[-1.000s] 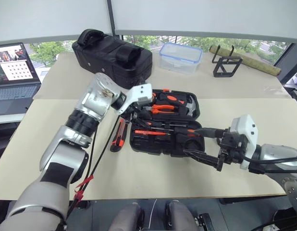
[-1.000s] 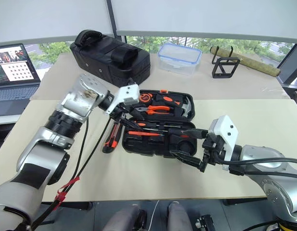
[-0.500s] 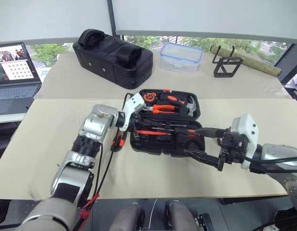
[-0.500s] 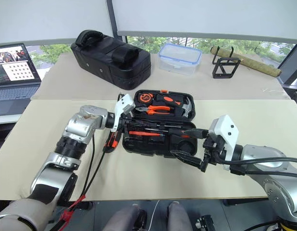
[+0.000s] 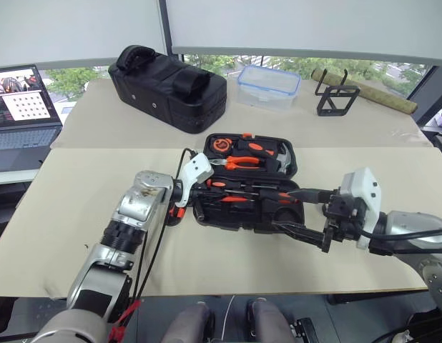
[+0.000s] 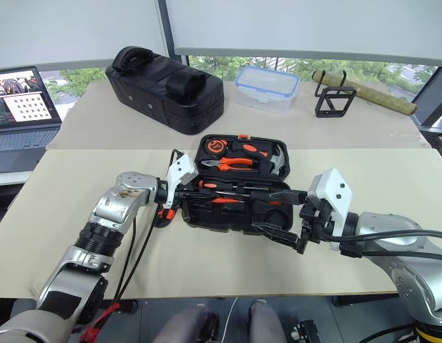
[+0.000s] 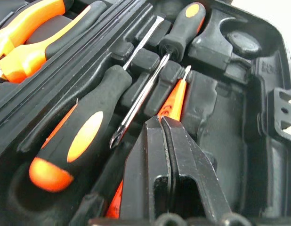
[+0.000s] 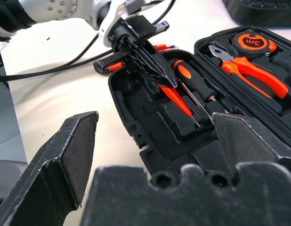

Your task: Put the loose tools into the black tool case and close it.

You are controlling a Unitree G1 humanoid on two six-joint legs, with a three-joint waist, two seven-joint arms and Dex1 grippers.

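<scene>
The flat black moulded-plastic tool case (image 5: pixel 246 186) lies open on the beige surface (image 5: pixel 71 214), with two orange-and-black-handled screwdrivers (image 7: pixel 84 136) seated in its recesses. The left hand (image 8: pixel 150 63) reaches into the case's near half, its fingers clenched together over a small orange tester pen (image 7: pixel 173 101); whether they pinch it is hard to tell. An orange-and-black utility knife (image 6: pixel 161 214) lies just beside the case's left edge. The right hand (image 5: pixel 301 212) hovers released near the case's right side.
</scene>
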